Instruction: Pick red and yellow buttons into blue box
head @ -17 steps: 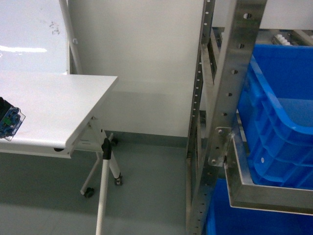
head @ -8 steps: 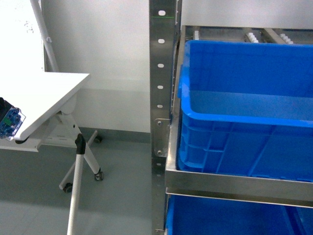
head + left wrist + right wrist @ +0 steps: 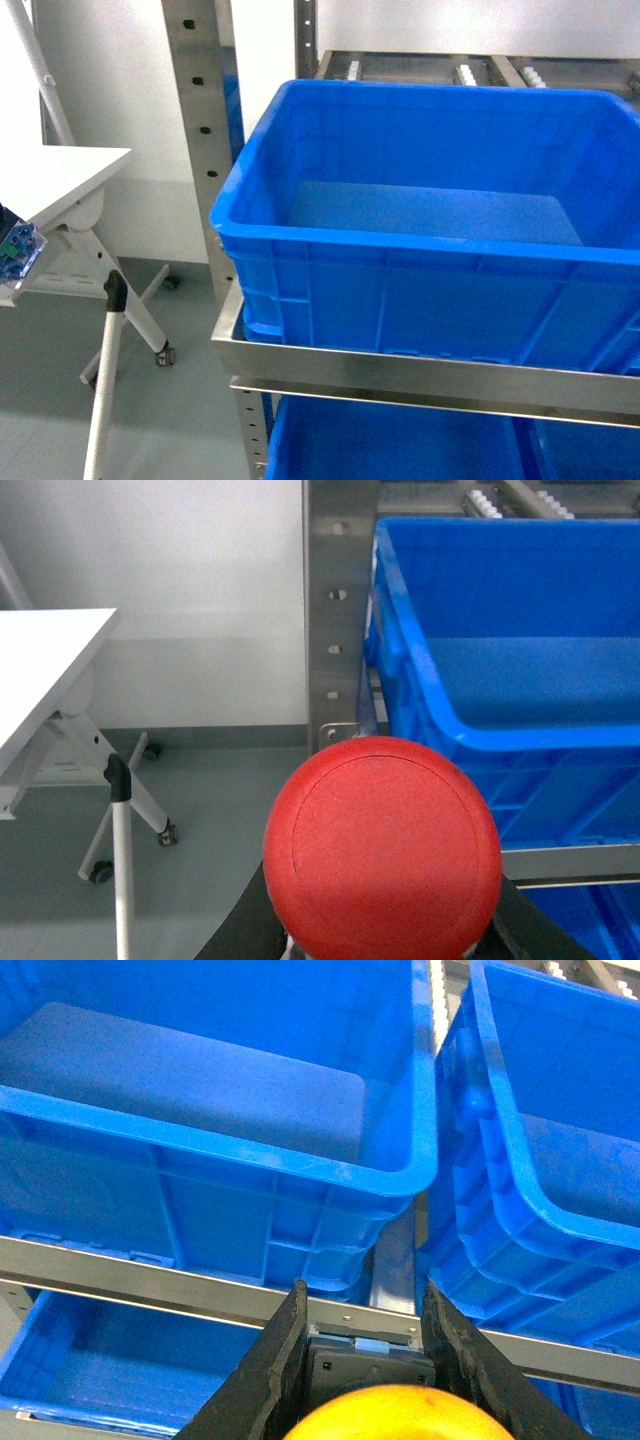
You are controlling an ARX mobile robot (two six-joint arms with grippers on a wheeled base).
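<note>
White walls and a grey floor frame a steel shelving rack (image 3: 200, 120) whose upper shelf carries the blue box (image 3: 420, 250), a deep bright-blue crate sitting on the metal shelf frame. Its floor shows bare blue plastic in the head view. Below the blue box, on the next shelf down, a lower blue crate (image 3: 400, 440) shows through the frame. To the right of the blue box, seen from the right wrist camera, a second blue crate (image 3: 560, 1130) sits just beside it on the same shelf. Left of the rack stands a white folding table (image 3: 60, 185) on castered legs, well apart from the blue box.

The red button (image 3: 382, 848) fills the lower middle of the left wrist view, its round cap facing the camera, held in the left gripper (image 3: 380, 920) with dark fingers visible at either side below the cap; it hangs in front of the rack post, left of the blue box and outside it. The right gripper (image 3: 365, 1360) pinches the yellow button (image 3: 385, 1415) between its two black fingers (image 3: 280, 1360), the yellow cap showing at the bottom edge, in front of the shelf rail below the blue box's right corner.
</note>
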